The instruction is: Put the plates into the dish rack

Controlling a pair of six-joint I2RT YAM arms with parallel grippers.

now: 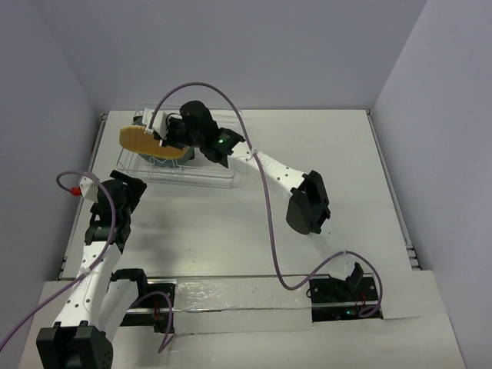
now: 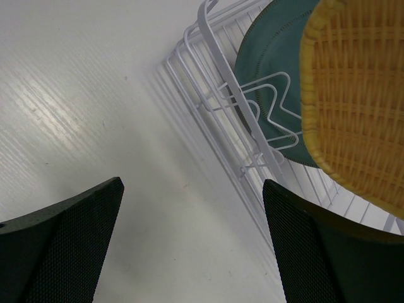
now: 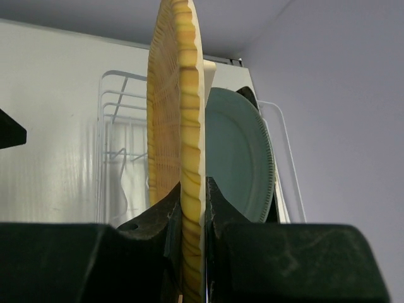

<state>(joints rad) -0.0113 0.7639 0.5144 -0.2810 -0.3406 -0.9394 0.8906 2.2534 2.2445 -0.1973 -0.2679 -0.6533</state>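
teal plate (image 2: 271,63) half hidden, yellow plate (image 2: 360,101) cropped

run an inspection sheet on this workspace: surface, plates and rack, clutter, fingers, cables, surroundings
surface: white table, a taped strip along the near edge
job's things: dish rack at the far left; teal-grey plate standing in it; yellow woven plate held on edge over the rack, right beside the teal one, not yet released
clutter: nothing seen
grippers: right gripper fingers shut on the yellow plate's rim; left gripper fingers open, holding nothing, near the rack's corner
cables: purple cables loop off both arms, the right arm's arching over the rack
surroundings: plain pale walls on three sides
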